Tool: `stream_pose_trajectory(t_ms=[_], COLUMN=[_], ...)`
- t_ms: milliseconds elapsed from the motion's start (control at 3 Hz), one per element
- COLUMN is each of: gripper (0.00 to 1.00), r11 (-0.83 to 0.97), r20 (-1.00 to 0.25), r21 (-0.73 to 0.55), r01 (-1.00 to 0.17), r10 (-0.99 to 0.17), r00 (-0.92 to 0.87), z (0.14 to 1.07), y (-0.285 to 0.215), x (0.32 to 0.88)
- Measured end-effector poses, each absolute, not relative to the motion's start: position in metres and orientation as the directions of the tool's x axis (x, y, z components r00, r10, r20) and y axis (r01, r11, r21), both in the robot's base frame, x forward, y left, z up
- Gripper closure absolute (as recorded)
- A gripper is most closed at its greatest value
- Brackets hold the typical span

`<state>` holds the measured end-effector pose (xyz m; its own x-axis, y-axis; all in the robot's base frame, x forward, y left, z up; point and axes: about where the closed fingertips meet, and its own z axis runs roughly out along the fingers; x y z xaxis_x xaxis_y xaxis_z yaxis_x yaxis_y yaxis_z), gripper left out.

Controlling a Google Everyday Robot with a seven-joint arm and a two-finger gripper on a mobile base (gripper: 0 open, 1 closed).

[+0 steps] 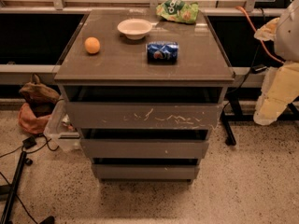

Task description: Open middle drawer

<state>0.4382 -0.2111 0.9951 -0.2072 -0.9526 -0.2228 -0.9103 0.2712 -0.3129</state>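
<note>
While the gripper (267,112) hangs well out past the desk's right edge, higher than the desk top and touching nothing, the job looks to be at its approach step; whether it is open or closed I cannot tell. The middle drawer (145,149) sits below the desk's front edge, under the scratched top drawer (142,115) and above the bottom drawer (145,171), and appears shut. Its front has no handle, so the next move likely means hooking the lip in the dark gap above it and pulling straight out. An orange (92,45) lies near the left edge, a bowl (134,28) toward the back edge, a blue can (162,51) mid-desk, and a green bag (178,10) at the back right corner; none blocks the drawer. A plastic bin (60,129) stands below the front left corner.
</note>
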Motion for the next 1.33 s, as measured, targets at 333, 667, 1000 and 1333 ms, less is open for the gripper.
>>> stream_pose_trajectory(t_ms=[333,667,1000,1333], gripper=[0.00,0.00,0.00,0.00], r11=[0.278,0.276,0.238,0.217], r20=[-0.230,-0.239,-0.283,-0.324], r21=[-0.314,-0.306,-0.276,-0.241], r01=[-0.908,-0.911,-0.931,-0.946], r10=[-0.950,-0.949,-0.946,-0.937], r00=[-0.211,-0.207,-0.158,-0.132], z=[0.993,0.980,0.918,0.842], y=[-0.210,-0.206,-0.183,-0.164], x=[0.438,0.437,0.437,0.439])
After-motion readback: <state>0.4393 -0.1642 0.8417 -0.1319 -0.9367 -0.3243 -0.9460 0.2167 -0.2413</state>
